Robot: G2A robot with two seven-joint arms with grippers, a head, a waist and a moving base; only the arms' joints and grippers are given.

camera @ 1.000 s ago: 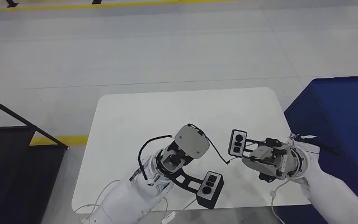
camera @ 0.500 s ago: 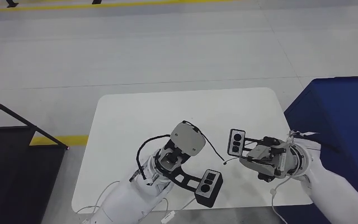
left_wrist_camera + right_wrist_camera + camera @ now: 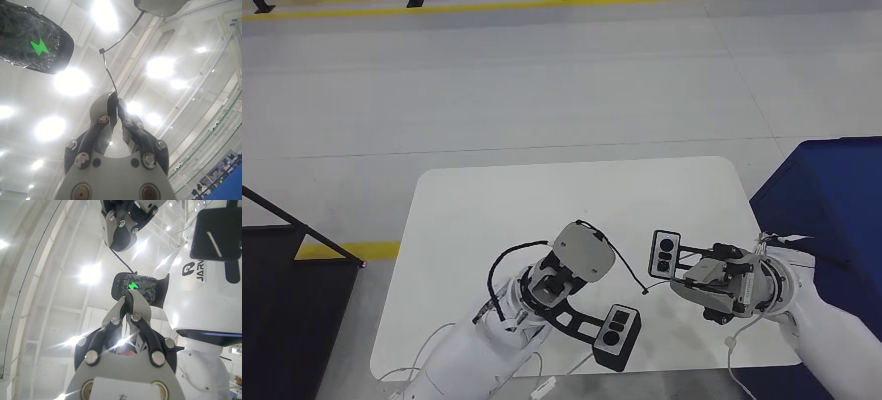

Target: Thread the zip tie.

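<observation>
A thin black zip tie (image 3: 617, 262) spans the gap between both raised grippers above the white table (image 3: 492, 210). My left gripper (image 3: 116, 97) is shut on one stretch of the strap (image 3: 108, 72), which runs up to the small square head (image 3: 102, 50). My right gripper (image 3: 128, 293) is shut on the other stretch, and loose strap (image 3: 125, 325) hangs between its fingers. The head (image 3: 135, 273) floats just past the right fingertips. In the top view the left gripper (image 3: 579, 226) is mid-table and the right gripper (image 3: 679, 283) is beside it. Whether the strap passes through the head is unclear.
A blue cloth-covered block (image 3: 832, 200) stands just off the table's right side. A dark stand (image 3: 282, 300) sits off the left side. The far half of the table lies bare. Each arm's black wrist camera box (image 3: 667, 253) juts out close to the tie.
The left gripper swung slightly away and came back to about where it was. The right gripper edged a little toward the left one. Both kept hold of the tie.
</observation>
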